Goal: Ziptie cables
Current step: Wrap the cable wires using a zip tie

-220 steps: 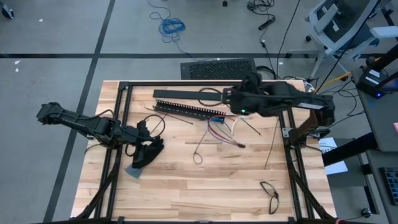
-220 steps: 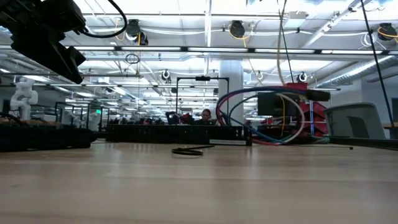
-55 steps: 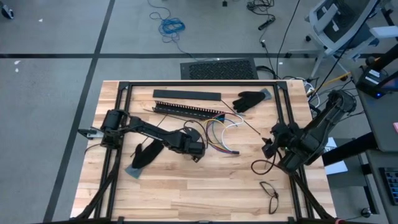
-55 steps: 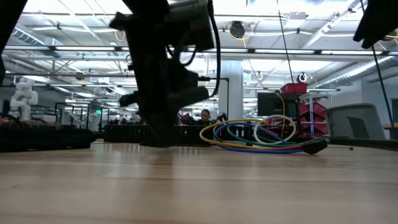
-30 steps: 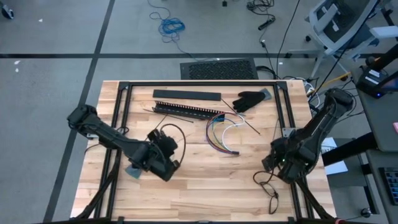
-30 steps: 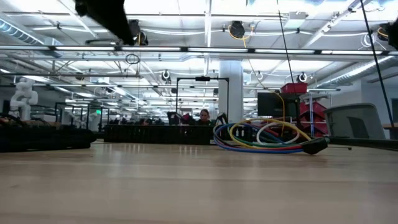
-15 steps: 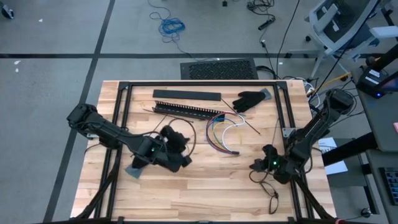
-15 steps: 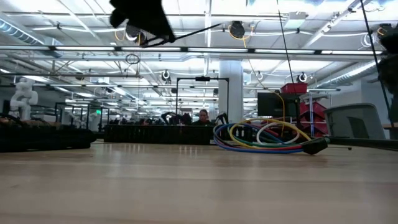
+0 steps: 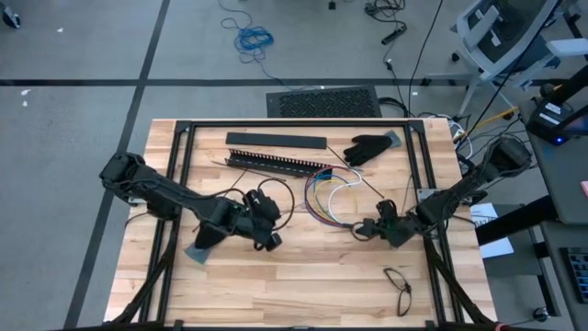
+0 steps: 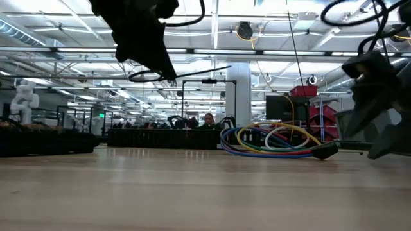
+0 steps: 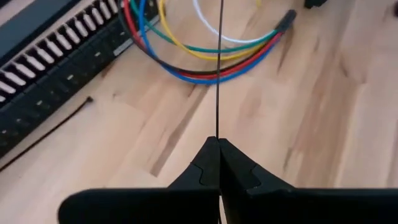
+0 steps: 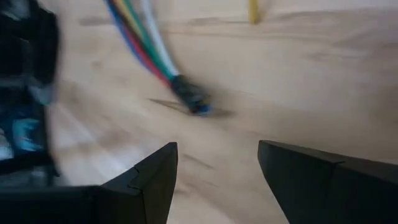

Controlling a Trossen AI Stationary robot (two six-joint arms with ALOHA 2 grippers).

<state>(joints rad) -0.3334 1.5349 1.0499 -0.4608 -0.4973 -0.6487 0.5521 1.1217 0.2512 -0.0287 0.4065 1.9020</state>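
No brand, label or writing can be read anywhere on the table (image 9: 276,285). Nearest the front edge, toward the right, lies a pair of black-framed eyeglasses (image 9: 399,287), alone on the bare wood.

Farther in, the left gripper (image 9: 272,217) hangs over the left-centre of the table with its fingers pressed together on a thin black strip (image 11: 219,68); the left wrist view shows the strip running straight out from the closed tips toward the cables. In the low view this gripper (image 10: 168,72) is raised above the board, the strip (image 10: 202,70) sticking out level from it. A flat grey-blue piece (image 9: 198,252) lies under the left arm.

At about the same depth on the right, the right gripper (image 9: 364,229) sits low by the table with its fingers spread apart and nothing between them. The right wrist view shows the black connector end (image 12: 189,96) of the bundle lying just ahead of the open fingers, not touching them.

Between the two grippers lie the cables (image 9: 323,196), one bundle of coloured wires curving in arcs, rising off the wood; at least five colours show in the low view (image 10: 273,142).

Behind them stands a long black slotted bar (image 9: 276,162), then a flat black bar (image 9: 276,141), and beside it one black glove (image 9: 367,148). Beyond the table, a person (image 10: 208,119) is in the far room.
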